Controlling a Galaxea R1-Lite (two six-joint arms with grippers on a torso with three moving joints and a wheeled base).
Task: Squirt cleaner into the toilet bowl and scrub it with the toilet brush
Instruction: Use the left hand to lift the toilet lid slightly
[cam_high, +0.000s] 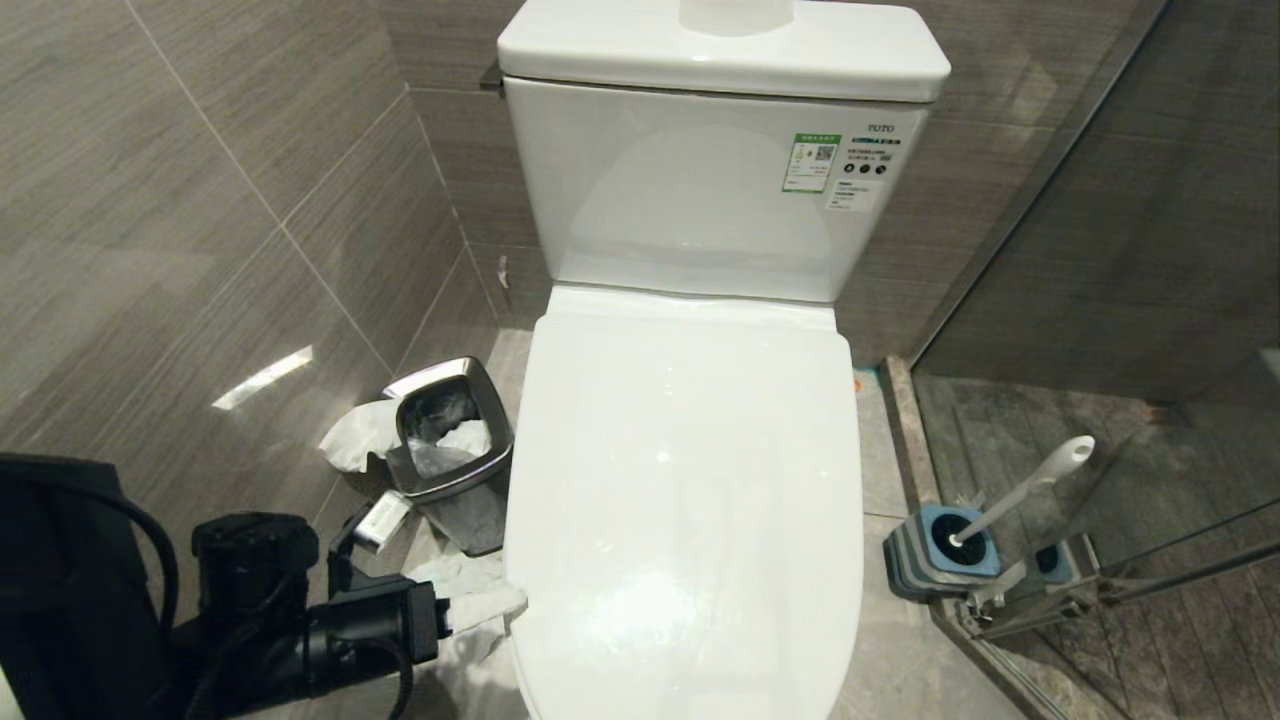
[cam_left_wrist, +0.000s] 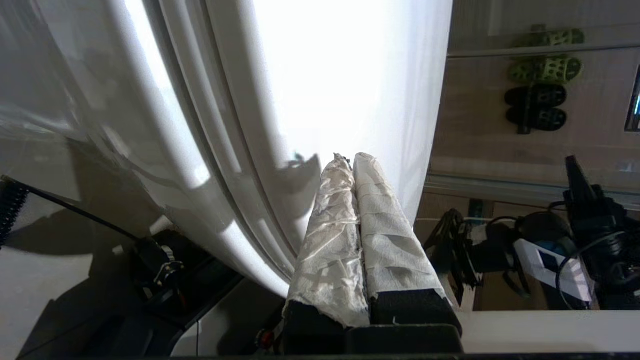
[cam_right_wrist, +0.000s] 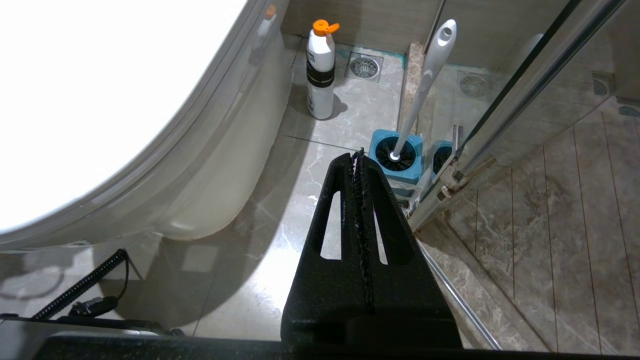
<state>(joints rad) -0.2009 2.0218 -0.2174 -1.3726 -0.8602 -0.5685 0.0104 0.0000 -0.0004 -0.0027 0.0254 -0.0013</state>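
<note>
The white toilet bowl (cam_high: 700, 480) has its lid down, so the basin is hidden and no cleaner shows. My left gripper (cam_high: 512, 602) reaches in from the lower left. Its paper-wrapped fingers (cam_left_wrist: 385, 235) are pressed together with nothing between them, tips (cam_left_wrist: 347, 159) at the lid's left edge (cam_left_wrist: 325, 75). The toilet brush (cam_high: 1030, 487) leans in its blue-and-grey holder (cam_high: 940, 550) on the floor right of the toilet. My right gripper (cam_right_wrist: 358, 154) hangs shut and empty above the floor, short of the brush (cam_right_wrist: 425, 85) and holder (cam_right_wrist: 397, 160).
A square steel waste bin (cam_high: 450, 450) with crumpled tissue stands left of the toilet, just beyond my left arm. A white bottle with an orange cap (cam_right_wrist: 320, 70) stands by the toilet's base. A glass shower door (cam_high: 1150, 300) and its frame (cam_right_wrist: 450, 185) close off the right.
</note>
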